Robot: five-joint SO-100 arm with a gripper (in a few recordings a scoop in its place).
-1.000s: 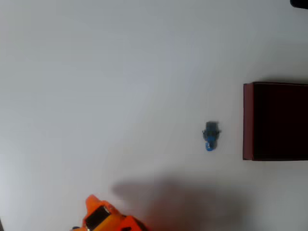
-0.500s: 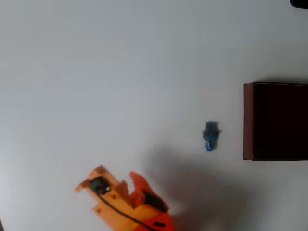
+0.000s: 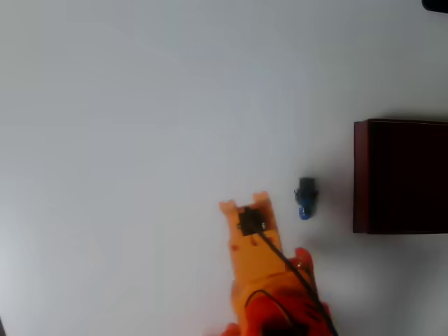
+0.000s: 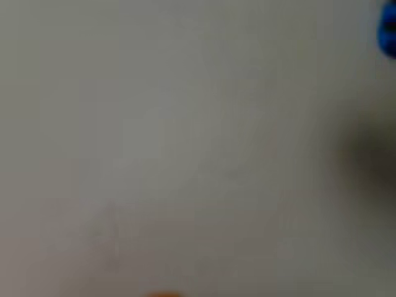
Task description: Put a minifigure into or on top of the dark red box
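The orange claw [image 3: 245, 204] was just to the left of the tiny minifigure [image 3: 306, 198] on the white table [image 3: 140, 126].

In the overhead view the orange arm reached up from the bottom edge, with a black cable running along its top. Its two tips sat side by side with a small gap, but it was not clear whether the claw was spread or pressed together. Nothing could be seen in its grip. The minifigure lay flat on the table, dark grey end up in the picture and blue end down, apart from the claw. It lay between the claw and the dark red box [image 3: 360, 175], near the box's left wall but not touching. The box sat at the right edge, dark inside. The wrist view was very blurry, with a blue blob at its top right corner.
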